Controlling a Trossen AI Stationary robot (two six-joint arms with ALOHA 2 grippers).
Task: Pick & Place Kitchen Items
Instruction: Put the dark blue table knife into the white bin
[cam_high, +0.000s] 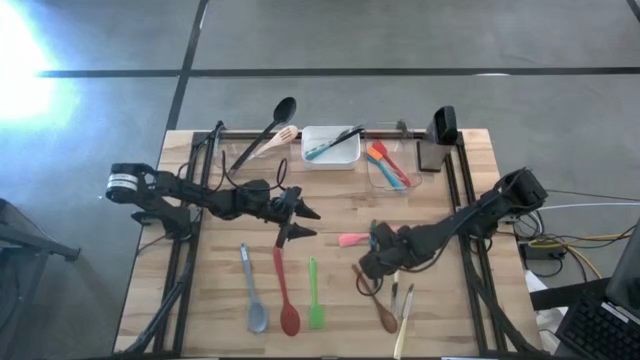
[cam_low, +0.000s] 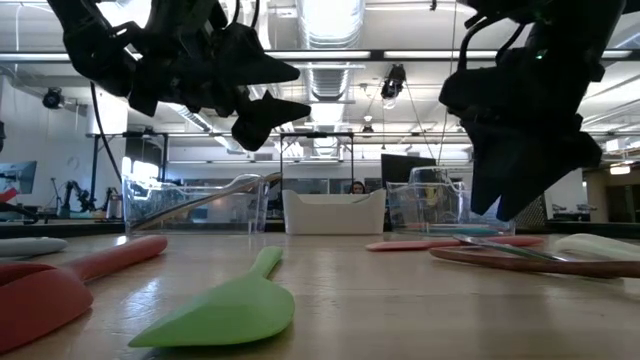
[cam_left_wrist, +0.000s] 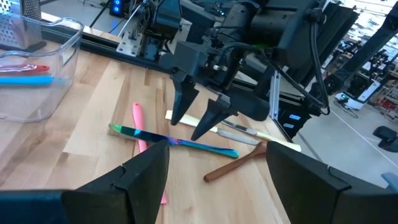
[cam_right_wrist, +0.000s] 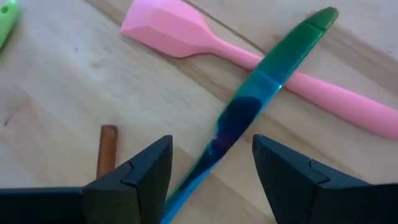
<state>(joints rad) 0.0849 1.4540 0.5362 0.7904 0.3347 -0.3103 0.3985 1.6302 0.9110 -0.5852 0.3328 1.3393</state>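
The right gripper (cam_right_wrist: 211, 171), jaws spread and holding nothing, hangs right of centre in the high view directly over an iridescent blue-green knife (cam_right_wrist: 261, 93) lying across a pink spatula (cam_right_wrist: 186, 28). The left gripper (cam_high: 300, 222), jaws likewise spread and empty, hovers at centre above the red spoon (cam_high: 286, 300), grey spoon (cam_high: 252, 295) and green spatula (cam_high: 315, 298). These rest on a pale wooden table (cam_high: 210, 300); the low view shows a workshop with ceiling ducting behind.

left arm reaches from the frame's left to centre, left gripper (cam_high: 297, 222) spread. right arm angles in from the right, right gripper (cam_left_wrist: 198, 118) parted, pointing down.
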